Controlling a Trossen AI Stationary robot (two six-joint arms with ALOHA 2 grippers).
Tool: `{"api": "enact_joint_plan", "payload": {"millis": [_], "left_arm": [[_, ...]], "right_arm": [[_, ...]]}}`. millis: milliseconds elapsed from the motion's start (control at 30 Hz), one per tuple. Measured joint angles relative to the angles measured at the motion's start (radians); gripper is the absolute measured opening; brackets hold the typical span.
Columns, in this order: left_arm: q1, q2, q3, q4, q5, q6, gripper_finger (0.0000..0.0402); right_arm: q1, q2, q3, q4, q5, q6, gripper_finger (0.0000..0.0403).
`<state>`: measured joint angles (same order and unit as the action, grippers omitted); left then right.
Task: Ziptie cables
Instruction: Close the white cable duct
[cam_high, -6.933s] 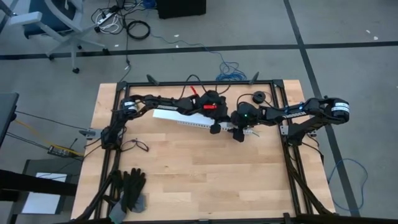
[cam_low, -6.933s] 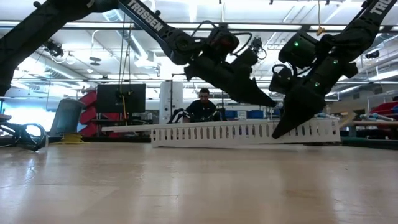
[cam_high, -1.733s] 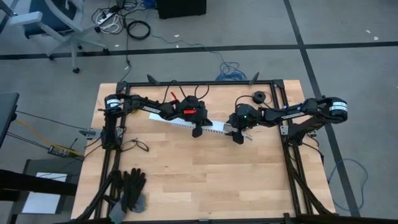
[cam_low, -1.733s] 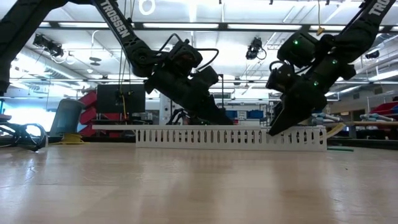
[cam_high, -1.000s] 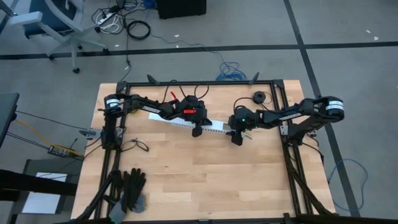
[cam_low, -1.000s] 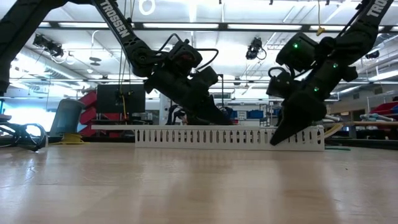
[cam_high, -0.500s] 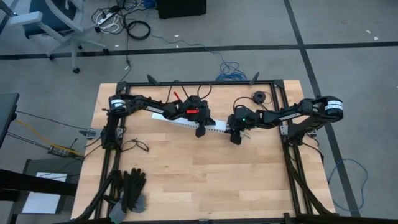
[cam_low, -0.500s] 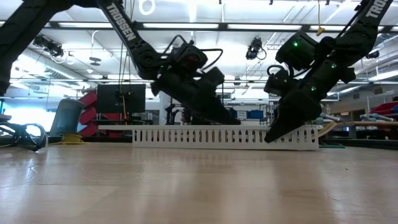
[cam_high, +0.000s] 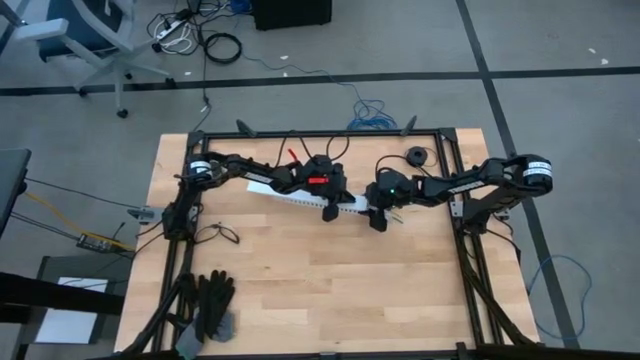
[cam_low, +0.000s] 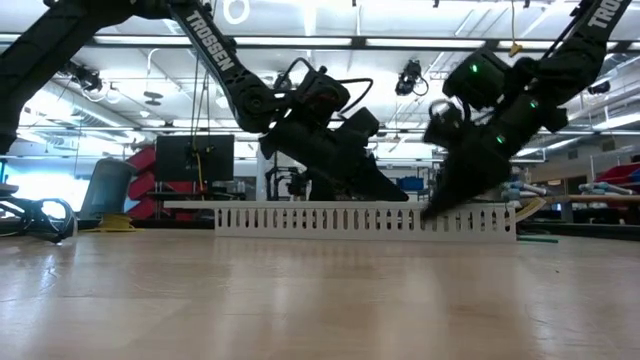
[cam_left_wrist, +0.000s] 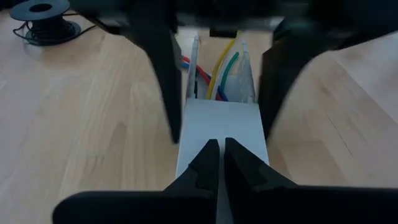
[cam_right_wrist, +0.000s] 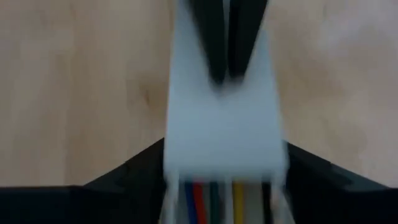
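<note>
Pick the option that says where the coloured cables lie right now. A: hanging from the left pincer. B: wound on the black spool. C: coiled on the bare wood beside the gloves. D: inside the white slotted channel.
D: the left wrist view shows the cables running between the side walls of the white slotted channel, with the shut left pincer over its cover.

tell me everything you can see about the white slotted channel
The channel is a long white plastic trough with slotted side walls, lying flat across the far middle of the wooden table. A flat white cover sits on part of it. Coloured cables run inside. The shut left gripper rests on the cover; the right gripper straddles one end.
</note>
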<state>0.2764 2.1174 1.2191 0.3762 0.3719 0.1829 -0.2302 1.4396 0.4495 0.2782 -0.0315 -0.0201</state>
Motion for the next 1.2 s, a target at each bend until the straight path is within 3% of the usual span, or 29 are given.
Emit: {"api": "enact_joint_plan", "payload": {"millis": [233, 500, 833, 1067, 1200], "left_arm": [[-0.001, -0.002, 0.004, -0.023, -0.01, 0.0, 0.0], [0.005, -0.003, 0.003, -0.029, -0.011, 0.0, 0.0], [0.006, -0.003, 0.002, -0.029, -0.011, -0.004, 0.0], [0.007, -0.005, 0.0, -0.034, -0.009, 0.0, 0.0], [0.007, -0.005, 0.0, -0.029, -0.011, 0.001, 0.0]], "right_arm": [[-0.008, -0.046, 0.006, -0.052, -0.013, 0.0, 0.0328], [-0.009, -0.158, 0.003, -0.307, 0.046, 0.04, 0.0342], [0.009, -0.163, 0.003, -0.352, 0.007, 0.052, 0.0274], [0.022, -0.096, 0.003, -0.274, 0.011, 0.047, 0.0206], [0.022, -0.086, 0.002, -0.216, 0.011, 0.038, 0.019]]}}
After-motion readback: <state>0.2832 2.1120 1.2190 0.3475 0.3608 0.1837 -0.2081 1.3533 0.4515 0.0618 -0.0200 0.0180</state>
